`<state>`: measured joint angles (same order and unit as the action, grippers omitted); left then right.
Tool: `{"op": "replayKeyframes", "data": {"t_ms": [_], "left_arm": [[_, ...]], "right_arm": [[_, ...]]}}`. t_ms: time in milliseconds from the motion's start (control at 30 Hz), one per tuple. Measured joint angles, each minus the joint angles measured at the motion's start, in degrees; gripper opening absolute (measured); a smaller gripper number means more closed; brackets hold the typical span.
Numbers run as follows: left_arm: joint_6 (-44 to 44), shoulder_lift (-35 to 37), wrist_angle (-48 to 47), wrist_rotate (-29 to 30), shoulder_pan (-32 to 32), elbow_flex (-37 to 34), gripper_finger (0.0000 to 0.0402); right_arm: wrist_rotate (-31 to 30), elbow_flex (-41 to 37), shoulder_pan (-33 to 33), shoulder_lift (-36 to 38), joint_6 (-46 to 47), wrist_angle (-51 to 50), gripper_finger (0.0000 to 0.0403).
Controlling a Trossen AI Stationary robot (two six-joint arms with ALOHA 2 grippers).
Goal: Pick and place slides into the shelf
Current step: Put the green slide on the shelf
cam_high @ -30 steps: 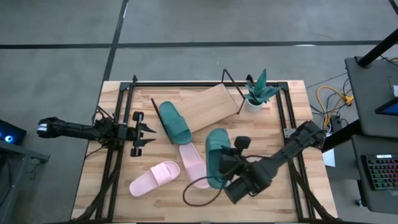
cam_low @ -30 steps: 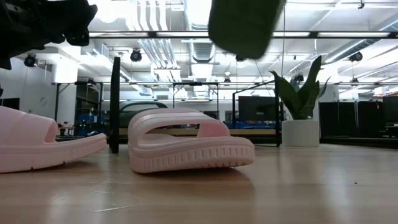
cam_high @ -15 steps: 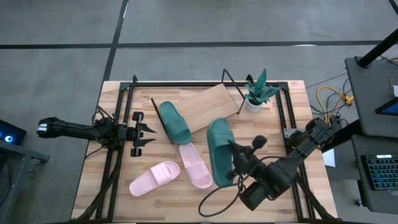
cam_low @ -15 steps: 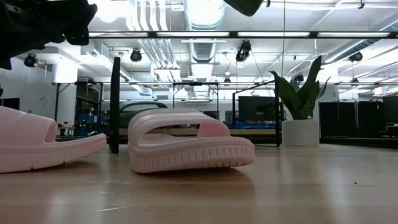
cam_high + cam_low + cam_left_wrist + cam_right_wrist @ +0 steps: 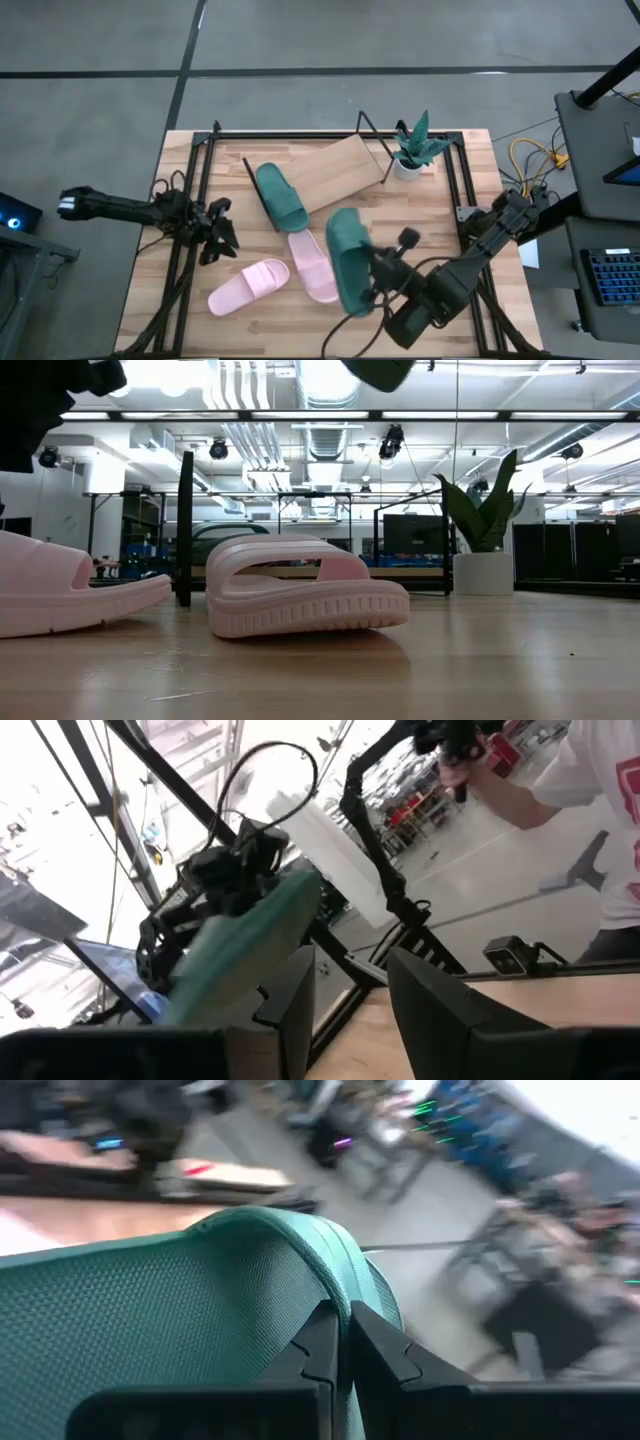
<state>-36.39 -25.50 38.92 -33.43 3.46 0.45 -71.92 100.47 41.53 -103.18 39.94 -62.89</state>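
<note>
- Fingers of the right gripper (image 5: 340,1342) are pinched together on the edge of a dark green sandal (image 5: 345,262), as the right wrist view shows; the thin bite on soft foam looks easy to lose, I judge.
- Sandal in that grip hangs well above the worktop (image 5: 470,200), with only its dark underside showing at the upper edge of the low view. If the foam slips out, it would likely drop onto the pink sandal (image 5: 312,265) lying just below it, or bounce away.
- Shelf (image 5: 335,172) stands turned at an angle at the back of the worktop, and the other green sandal (image 5: 280,197) already lies across its lower left end. A careless placement could knock that one off or leave the two overlapping.
- Plant pot (image 5: 408,165) stands just beside the shelf's right end, so a wide swing of the right arm risks tipping it.
- Level board gives little to stop a sandal released too high, which may bounce off the edge.
- Left gripper (image 5: 215,233) hovers at the worktop's left side, its fingers spread apart and holding nothing, near the second pink sandal (image 5: 248,285); both arms reaching toward the middle at once could collide.
</note>
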Motion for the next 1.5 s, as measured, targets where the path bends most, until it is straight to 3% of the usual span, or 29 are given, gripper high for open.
{"op": "replayKeyframes", "data": {"t_ms": [200,367,700,833,1100,1500], "left_arm": [[0.0,-2.7,3.7,0.0,0.0,0.0,0.0114],[-0.1,-5.2,7.8,0.1,0.0,0.0,0.0114],[0.2,-15.3,12.4,1.7,0.0,3.1,0.0119],[0.1,-21.3,13.4,0.7,0.0,7.4,0.0154],[-2.6,-33.1,13.5,-0.1,0.0,16.0,0.0230],[-3.4,-45.8,24.7,-3.3,0.0,23.6,0.0235]], "right_arm": [[15.6,-0.2,0.0,0.0,-28.4,28.9,0.0009],[21.7,-0.2,-0.1,0.0,-40.9,37.5,0.0009],[26.6,-0.4,-3.1,-0.1,-44.7,39.0,0.0009],[30.2,-0.4,-4.6,-0.1,-46.3,40.0,0.0009],[30.3,-0.4,-5.4,0.0,-46.4,39.4,0.0009],[30.4,-0.4,-5.4,1.1,-45.1,39.1,0.0009]]}}
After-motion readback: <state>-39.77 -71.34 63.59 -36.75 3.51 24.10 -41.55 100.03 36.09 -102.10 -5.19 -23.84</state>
